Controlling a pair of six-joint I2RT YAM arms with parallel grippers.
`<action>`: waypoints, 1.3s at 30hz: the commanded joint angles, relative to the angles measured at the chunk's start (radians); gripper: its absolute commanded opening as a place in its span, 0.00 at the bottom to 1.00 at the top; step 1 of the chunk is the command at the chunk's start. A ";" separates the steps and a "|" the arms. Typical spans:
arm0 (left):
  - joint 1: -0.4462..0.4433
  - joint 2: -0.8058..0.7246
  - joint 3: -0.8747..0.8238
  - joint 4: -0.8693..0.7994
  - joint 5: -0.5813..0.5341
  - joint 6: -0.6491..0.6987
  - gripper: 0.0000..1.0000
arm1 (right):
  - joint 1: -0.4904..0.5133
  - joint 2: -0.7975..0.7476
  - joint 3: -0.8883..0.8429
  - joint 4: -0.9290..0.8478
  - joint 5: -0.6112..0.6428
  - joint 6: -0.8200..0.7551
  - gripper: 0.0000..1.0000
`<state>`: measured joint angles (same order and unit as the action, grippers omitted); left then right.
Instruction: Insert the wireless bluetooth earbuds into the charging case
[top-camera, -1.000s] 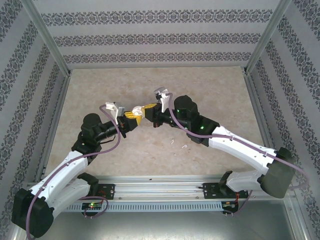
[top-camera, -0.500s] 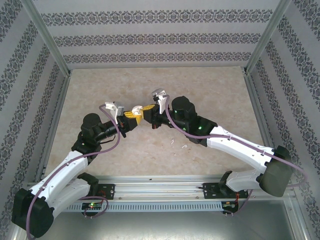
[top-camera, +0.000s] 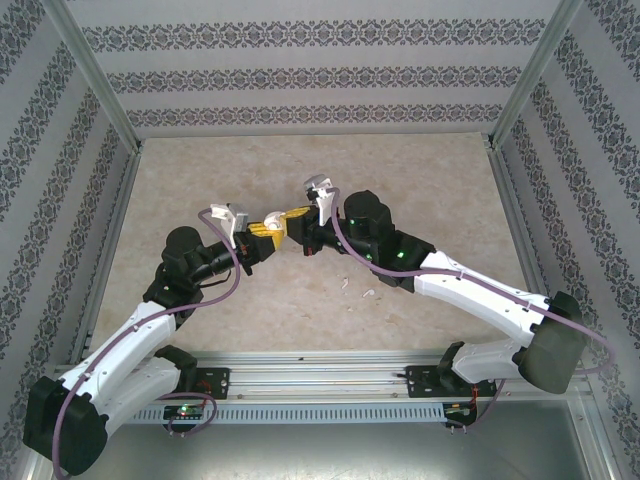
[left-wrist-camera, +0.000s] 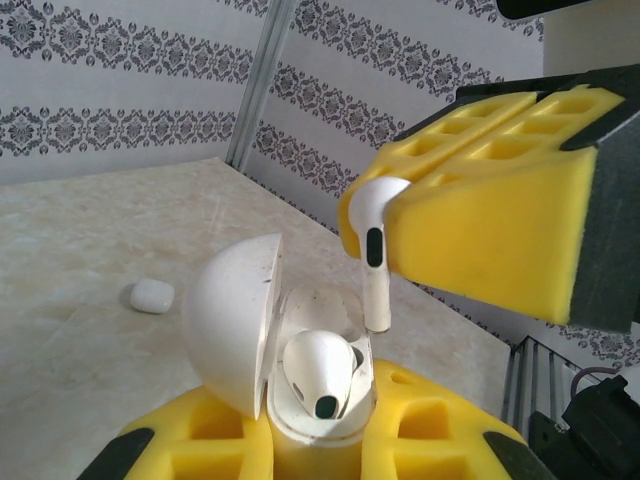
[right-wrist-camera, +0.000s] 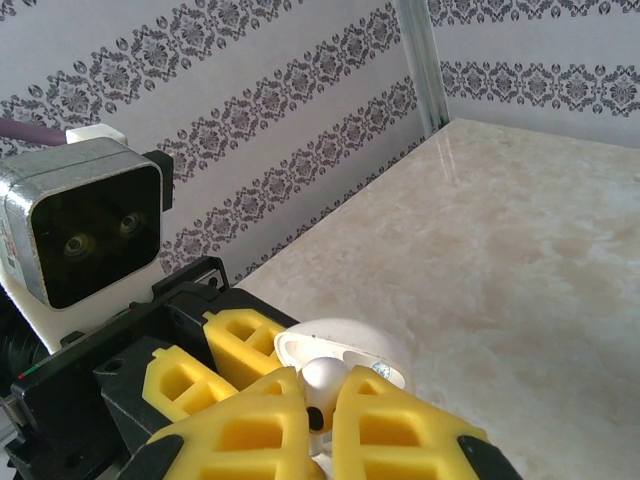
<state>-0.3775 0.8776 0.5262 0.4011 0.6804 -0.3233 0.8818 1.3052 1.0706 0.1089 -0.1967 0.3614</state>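
The left gripper (top-camera: 262, 232) is closing tightly on the open charging case (left-wrist-camera: 320, 400), where one earbud (left-wrist-camera: 320, 365) is sitting. The right gripper (top-camera: 291, 214) is pinching a second earbud (left-wrist-camera: 375, 250), its stem hanging just above the empty slot. Two loose earbuds (top-camera: 345, 283) are lying on the table (top-camera: 200, 170).

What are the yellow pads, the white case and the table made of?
Yellow pads: probably flexible rubber or plastic, matte, with square hollows moulded in. Charging case: hard plastic, smooth with a faint sheen on its open lid. Table: beige marbled look, stone or printed laminate; the pictures leave that open.
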 joint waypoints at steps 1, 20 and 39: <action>-0.001 -0.003 0.016 0.068 0.023 -0.017 0.08 | 0.008 0.006 0.037 0.013 0.022 -0.027 0.08; 0.000 -0.012 0.021 0.063 0.019 -0.016 0.08 | 0.008 0.020 -0.023 0.030 0.005 -0.053 0.09; 0.000 -0.002 0.044 0.046 0.021 -0.004 0.09 | 0.008 -0.018 -0.069 0.031 -0.009 -0.088 0.22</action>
<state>-0.3782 0.8829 0.5262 0.4042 0.6926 -0.3302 0.8818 1.3083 1.0176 0.1650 -0.1989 0.2951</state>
